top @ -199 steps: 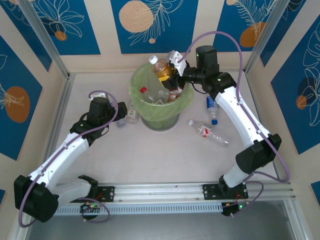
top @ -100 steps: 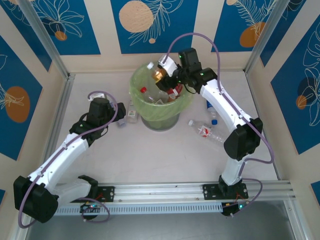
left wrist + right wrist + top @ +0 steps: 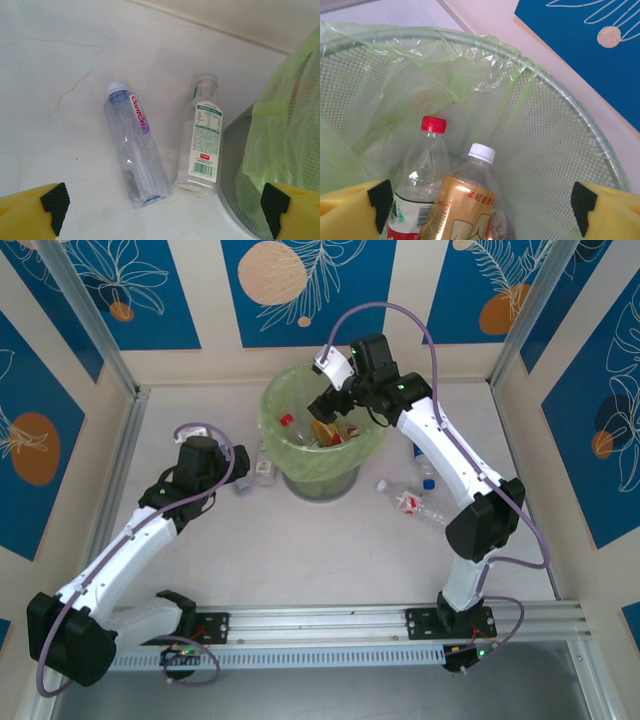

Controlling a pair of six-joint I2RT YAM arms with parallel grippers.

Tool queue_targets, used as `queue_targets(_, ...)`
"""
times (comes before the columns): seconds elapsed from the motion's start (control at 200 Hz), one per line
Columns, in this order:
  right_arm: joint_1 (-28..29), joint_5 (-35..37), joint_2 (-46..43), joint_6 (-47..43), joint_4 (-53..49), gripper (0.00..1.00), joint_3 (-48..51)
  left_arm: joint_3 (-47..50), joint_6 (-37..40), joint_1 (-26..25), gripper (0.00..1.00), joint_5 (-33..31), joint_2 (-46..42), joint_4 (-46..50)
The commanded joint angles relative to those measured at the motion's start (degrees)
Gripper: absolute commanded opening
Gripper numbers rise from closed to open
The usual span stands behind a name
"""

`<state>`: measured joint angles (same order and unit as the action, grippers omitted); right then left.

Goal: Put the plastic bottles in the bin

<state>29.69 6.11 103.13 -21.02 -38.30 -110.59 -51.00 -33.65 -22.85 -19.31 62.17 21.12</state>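
The bin (image 3: 300, 472) is a grey mesh basket lined with a lime-green bag, standing at the back middle of the table. My right gripper (image 3: 334, 408) hangs open over its mouth. Below its spread fingers (image 3: 479, 202) a gold-labelled amber bottle with a white cap (image 3: 467, 200) lies loose in the bin beside a clear red-capped bottle (image 3: 420, 170). My left gripper (image 3: 245, 468) is open just left of the bin, above two bottles lying on the table: a clear one with a pale blue cap (image 3: 135, 150) and a capless one with a white-green label (image 3: 202, 145).
Right of the bin, a blue-capped bottle (image 3: 425, 452) and a clear red-labelled bottle (image 3: 415, 504) lie on the table. The bin's mesh wall (image 3: 240, 170) is close against the capless bottle. Side walls and metal posts enclose the table.
My right gripper has opened over the bin and the gold-labelled bottle has dropped from it into the bin. The left arm has not moved.
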Motion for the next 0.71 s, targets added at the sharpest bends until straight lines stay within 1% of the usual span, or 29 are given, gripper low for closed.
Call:
queue_targets(0.0,1.6,2.8,-4.4,2.1,2.6,1.0,1.9,0.9,-3.5,1.2,1.0,-3.1,0.3,0.7)
queue_targets(0.07,2.6,4.2,-6.0,3.4,4.7,0.99,4.1,2.1,-5.4,1.7,1.0,-3.9,0.1,0.0)
queue_targets(0.205,3.9,5.7,-9.3,7.2,7.6,0.99,8.1,2.7,-7.2,2.4,1.0,-3.2,0.7,-0.4)
queue_targets(0.345,4.4,8.7,-13.3,14.1,9.0,0.99,11.6,2.0,-8.7,2.7,1.0,-3.1,2.5,0.0)
queue_targets(0.525,3.1,7.1,-21.2,22.2,8.4,0.99,17.3,1.4,-9.9,3.0,1.0,-2.5,4.9,-1.1)
queue_targets(0.7,-0.3,4.0,-30.1,28.0,8.6,0.99,25.0,0.3,-10.2,3.2,1.0,-1.8,7.1,-1.2)
